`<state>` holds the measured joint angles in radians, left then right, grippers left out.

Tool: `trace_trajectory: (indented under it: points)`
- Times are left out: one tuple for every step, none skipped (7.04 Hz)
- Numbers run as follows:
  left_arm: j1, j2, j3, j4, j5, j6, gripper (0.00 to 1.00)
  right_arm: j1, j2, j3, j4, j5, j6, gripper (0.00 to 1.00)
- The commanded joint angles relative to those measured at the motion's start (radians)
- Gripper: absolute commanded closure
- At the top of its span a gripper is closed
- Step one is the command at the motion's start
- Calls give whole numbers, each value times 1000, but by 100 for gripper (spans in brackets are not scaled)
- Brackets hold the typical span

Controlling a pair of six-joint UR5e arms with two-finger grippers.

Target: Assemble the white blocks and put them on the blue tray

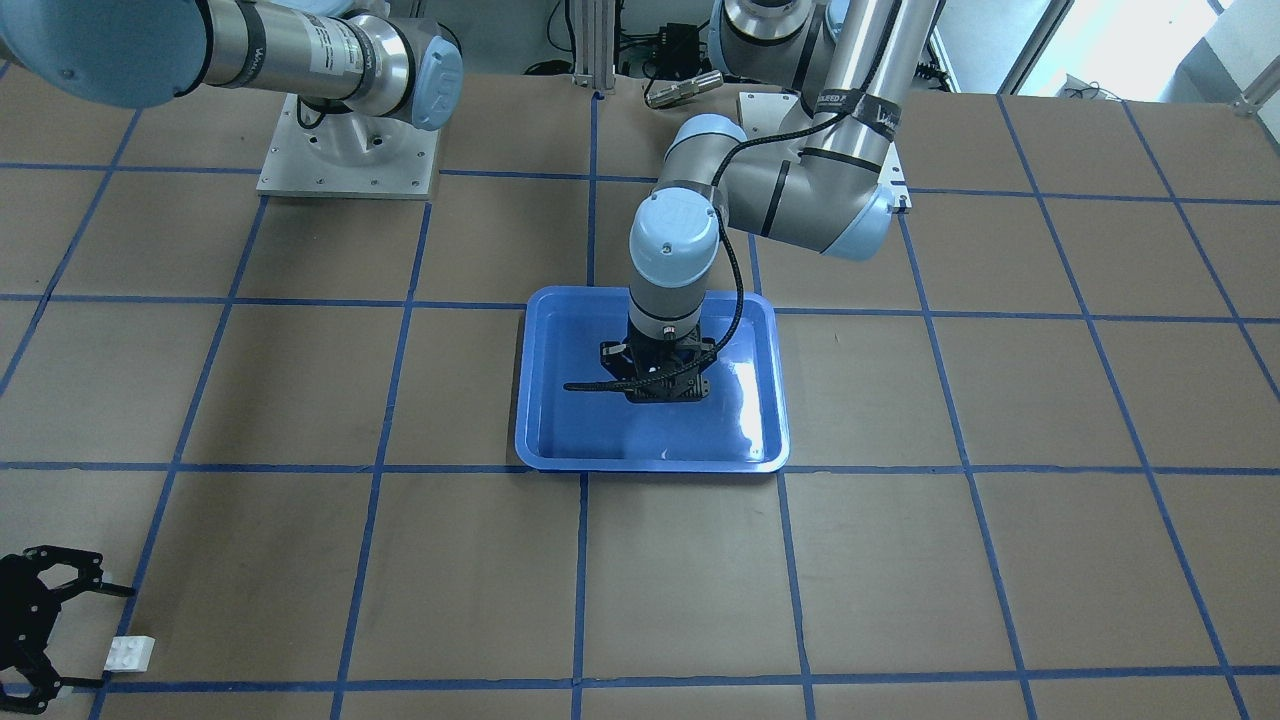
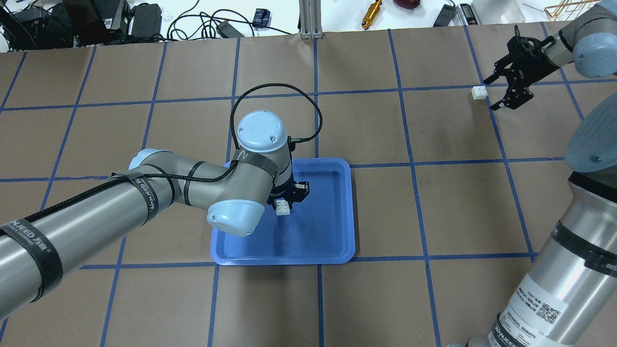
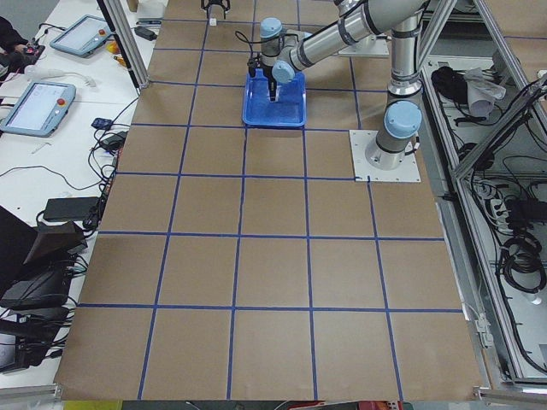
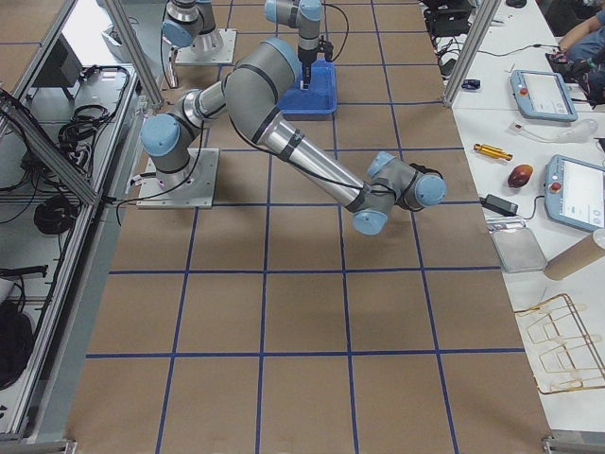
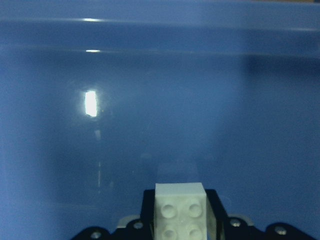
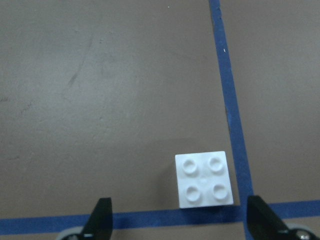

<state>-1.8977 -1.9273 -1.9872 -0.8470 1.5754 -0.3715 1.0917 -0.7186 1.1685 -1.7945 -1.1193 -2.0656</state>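
The blue tray (image 2: 284,259) lies at the table's middle. My left gripper (image 2: 284,208) points down inside it and is shut on a white block (image 2: 283,207). The left wrist view shows that studded block (image 5: 180,210) between the fingers, low over the tray floor (image 5: 150,100). In the front view the wrist hides this block. A second white block (image 2: 478,92) lies on the paper at the far right. My right gripper (image 2: 495,94) is open right beside it. In the right wrist view this block (image 6: 203,178) lies just ahead of the spread fingers (image 6: 102,217).
The table is brown paper with a blue tape grid; a tape crossing (image 6: 235,210) runs beside the second block. Cables, tools and a metal post (image 2: 311,19) lie past the far edge. The two arm bases (image 1: 345,150) stand on the robot's side.
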Motion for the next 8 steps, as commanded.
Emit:
trace_trajectory:
  points:
    - [0,-10,1,6,0,-12,21,7,4,0,0,1,1,11]
    - [0,-9,2,6,0,-12,18,7,4,0,1,1,1,15]
    - [0,-7,2,8,0,-12,16,7,5,0,1,1,-1,30]
    - [15,22,22,9,-8,6,9,7,5,0,1,0,-1,48]
    - [34,42,37,-6,-9,6,8,7,4,0,0,0,-1,72]
    - [46,42,34,-7,-12,22,8,10,2,-1,1,0,-1,84]
    - [66,47,27,-18,-58,69,8,20,-4,-1,3,-7,2,89]
    - [86,53,-4,-24,-86,75,8,31,-7,-27,13,3,1,97]
